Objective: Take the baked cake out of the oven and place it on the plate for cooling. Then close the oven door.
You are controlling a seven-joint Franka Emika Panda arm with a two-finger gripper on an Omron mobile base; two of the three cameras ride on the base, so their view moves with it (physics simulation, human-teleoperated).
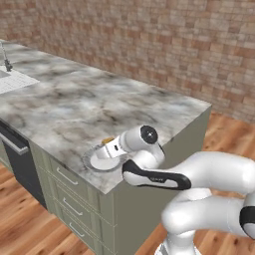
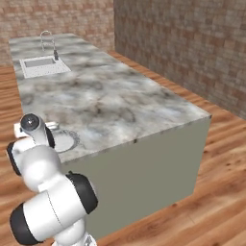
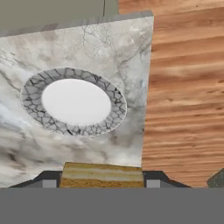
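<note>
One cake [image 3: 101, 175] is seen clamped between the gripper [image 3: 101, 181] jaws just above the counter [image 3: 65, 43], short of the bare plate [image 3: 73, 101] near its corner; lowering onto the plate centre is judged next

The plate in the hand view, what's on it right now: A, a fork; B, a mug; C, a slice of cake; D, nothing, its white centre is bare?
D: the plate lies on the marble counter with its whitish centre bare, while the layered cake sits between the fingers of the gripper, not yet over the plate.
</note>
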